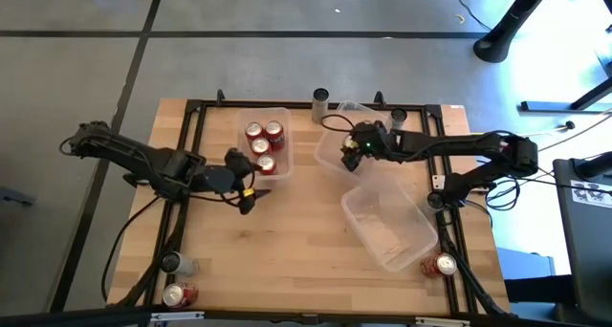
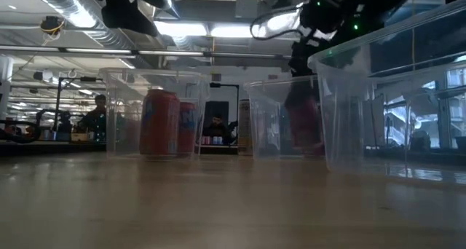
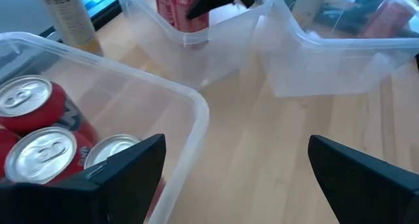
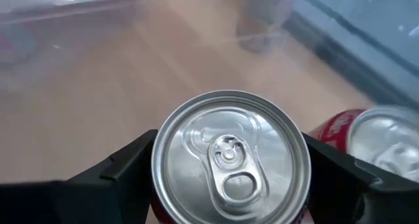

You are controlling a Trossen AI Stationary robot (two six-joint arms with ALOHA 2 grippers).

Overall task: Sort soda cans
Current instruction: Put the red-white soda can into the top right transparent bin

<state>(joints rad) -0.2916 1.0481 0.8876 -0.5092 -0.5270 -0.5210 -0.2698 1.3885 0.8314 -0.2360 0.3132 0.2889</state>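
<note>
Right pincer (image 4: 229, 168) clamped on a red soda can (image 4: 230, 157) inside a clear bin (image 1: 330, 147); left pincer (image 3: 232, 171) spread apart, empty, beside another bin (image 3: 190, 129) of cans (image 3: 46, 152).

Open bare wood across the middle and near half of the table (image 1: 287, 241), wide enough for either arm. Blocked toward the far edge by three clear bins: left bin (image 1: 284, 117) packed with red cans (image 1: 264, 145), middle bin (image 1: 330, 153) occupied, tilted empty bin (image 1: 421, 227) on the right. Stray cans at the near left corner (image 1: 178, 294) and near right corner (image 1: 441, 265).
</note>
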